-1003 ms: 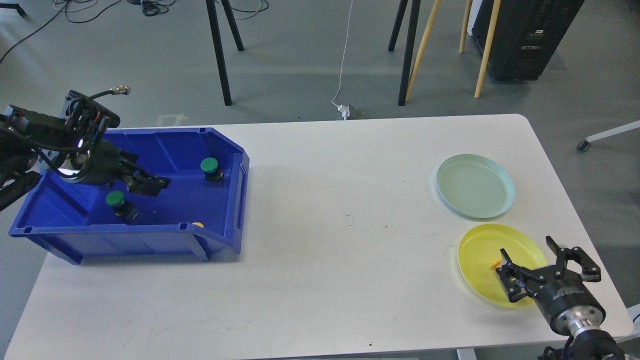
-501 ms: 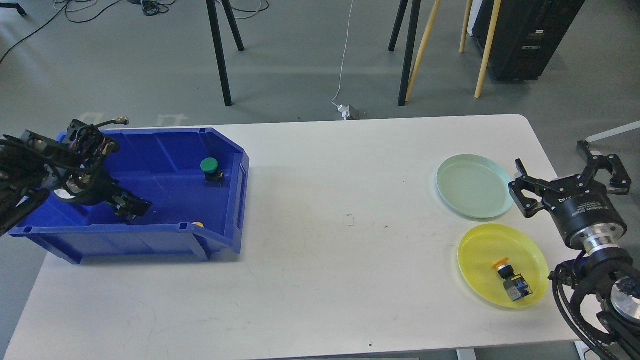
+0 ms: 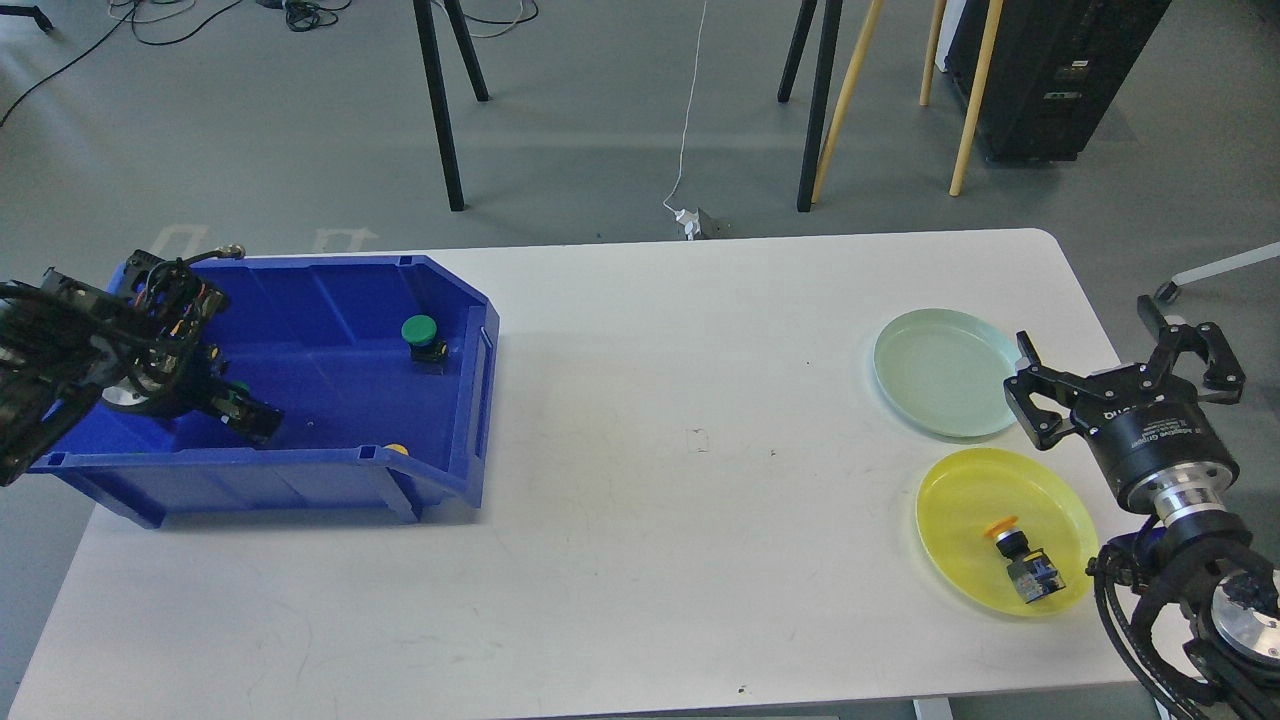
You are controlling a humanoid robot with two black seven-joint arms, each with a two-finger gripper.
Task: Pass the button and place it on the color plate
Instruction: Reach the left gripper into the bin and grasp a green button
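Two plates sit at the right end of your white worktop: a pale green round plate and, just in front of it, a yellow round plate with an orange-capped push button lying tilted in it. Over on the left you've got a big blue plastic bin with a green-capped button near its far right corner. Your right gripper hangs beside the plates, fingers spread wide, nothing in them. Your left gripper is down inside the bin; can't tell how its fingers stand.
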